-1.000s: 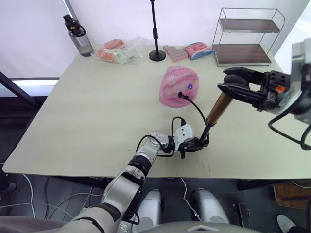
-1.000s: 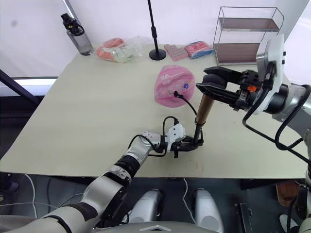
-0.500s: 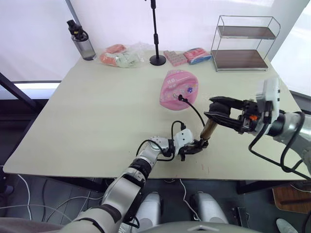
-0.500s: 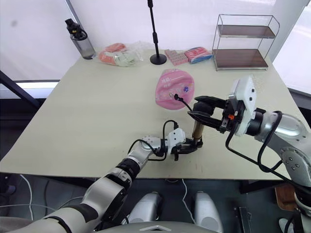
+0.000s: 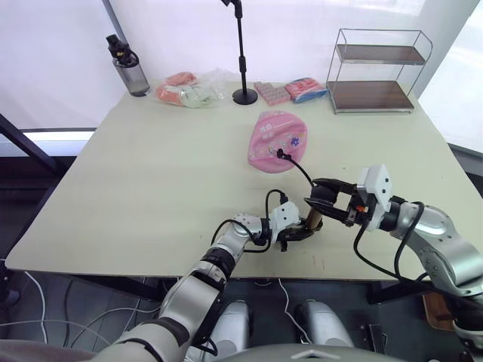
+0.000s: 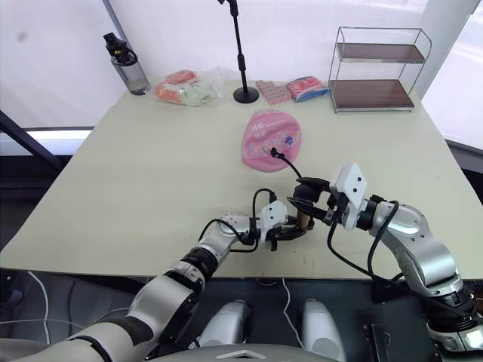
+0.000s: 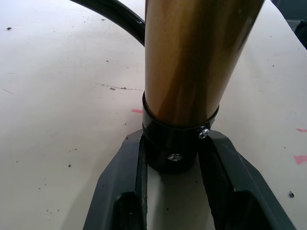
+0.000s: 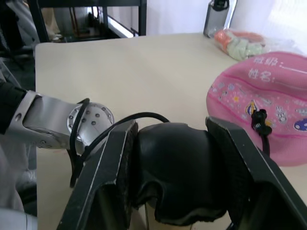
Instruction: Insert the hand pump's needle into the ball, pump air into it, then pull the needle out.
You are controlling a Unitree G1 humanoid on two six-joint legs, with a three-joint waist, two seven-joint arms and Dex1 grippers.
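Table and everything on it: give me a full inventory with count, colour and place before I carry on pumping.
table: one, beige, under everything
ball: one, pink with small prints, saggy, table centre
needle: one, black fitting, at the ball's near side
hand pump: one, gold barrel with black hose, near front edge
water bottle: one, grey with black cap, far left corner
packets: a pile, orange and pale green, far side
pink packets: several, beside the stand pole
stand pole: one, black, far centre
wire shelf: one, two-tier, far right
left gripper: fingers around the pump's base
right gripper: fingers around the pump's handle
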